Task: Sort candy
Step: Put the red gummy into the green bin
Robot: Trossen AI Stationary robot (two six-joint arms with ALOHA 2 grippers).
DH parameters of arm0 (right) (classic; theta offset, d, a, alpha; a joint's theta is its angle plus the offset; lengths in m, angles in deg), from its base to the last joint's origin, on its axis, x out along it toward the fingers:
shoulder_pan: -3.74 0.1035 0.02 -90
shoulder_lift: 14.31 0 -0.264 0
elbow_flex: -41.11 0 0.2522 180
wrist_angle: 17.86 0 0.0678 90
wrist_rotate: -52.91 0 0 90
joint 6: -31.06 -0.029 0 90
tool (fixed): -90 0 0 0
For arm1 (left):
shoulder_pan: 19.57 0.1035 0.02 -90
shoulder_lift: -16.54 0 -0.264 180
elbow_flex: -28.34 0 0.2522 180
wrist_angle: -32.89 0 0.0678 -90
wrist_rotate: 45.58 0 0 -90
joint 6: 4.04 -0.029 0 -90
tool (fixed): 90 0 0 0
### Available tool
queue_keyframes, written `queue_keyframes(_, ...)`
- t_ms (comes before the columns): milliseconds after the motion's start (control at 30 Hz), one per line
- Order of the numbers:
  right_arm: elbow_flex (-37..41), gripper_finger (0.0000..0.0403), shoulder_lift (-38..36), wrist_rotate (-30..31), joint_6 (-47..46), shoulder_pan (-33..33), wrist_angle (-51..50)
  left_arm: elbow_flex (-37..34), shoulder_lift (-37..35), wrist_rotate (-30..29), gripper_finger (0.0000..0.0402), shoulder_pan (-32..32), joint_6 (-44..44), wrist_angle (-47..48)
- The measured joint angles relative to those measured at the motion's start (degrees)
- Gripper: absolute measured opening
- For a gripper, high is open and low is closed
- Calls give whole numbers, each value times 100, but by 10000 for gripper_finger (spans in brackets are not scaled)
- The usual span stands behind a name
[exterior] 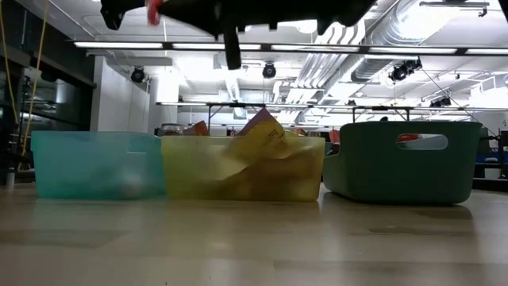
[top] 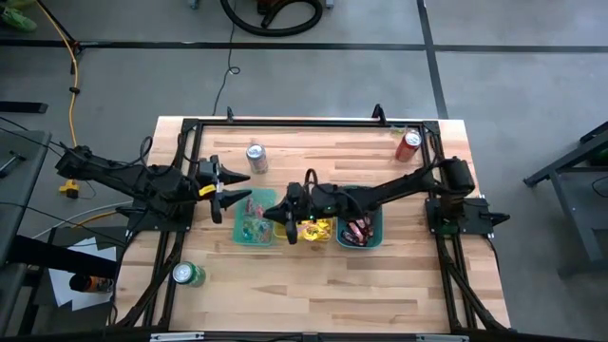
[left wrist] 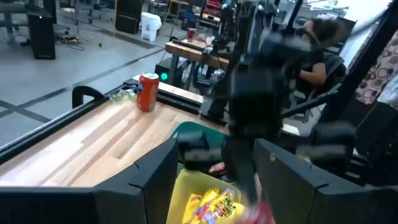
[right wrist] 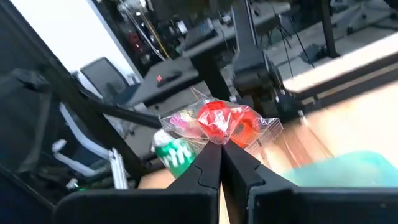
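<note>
The high view shows three bins in a row at the table's centre: a teal bin [top: 253,229], a yellow bin [top: 317,230] and a green bin [top: 359,229]. The right gripper [top: 285,211] reaches in from the right side and hangs over the gap between the teal and yellow bins. The left gripper [top: 233,187] sits near the left edge of the teal bin, fingers spread, nothing between them.

The high view does not resolve what the right gripper carries. The right wrist view does: the fingertips are pinched together on the edge of a clear-wrapped candy [right wrist: 219,124] with a red piece and a pink piece inside. The green soda can [right wrist: 176,154] shows behind it.

The low view gives bin contents from the side: yellow packets [exterior: 262,135] stand above the yellow bin's rim [exterior: 242,141], and the teal bin [exterior: 95,163] holds small pieces seen faintly through its wall. The green bin [exterior: 405,159] is opaque there; the high view shows dark red bars [top: 357,229] inside it.

The left wrist view looks across the yellow bin [left wrist: 186,199] at yellow packets [left wrist: 211,205], with the right arm blurred above and a red soda can [left wrist: 148,91] on the far table edge. A seated person shows beyond the table.

The high view shows a silver can [top: 256,158] behind the bins.
</note>
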Motion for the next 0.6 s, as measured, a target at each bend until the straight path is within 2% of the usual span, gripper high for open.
queue_keyframes(467, 2, 1, 601, 15, 61, -111, 11, 0, 10, -500, 200, 0, 149, -218)
queue_keyframes(600, 2, 23, 616, -6, 98, -107, -102, 0, 10, -579, 200, 0, 169, -210)
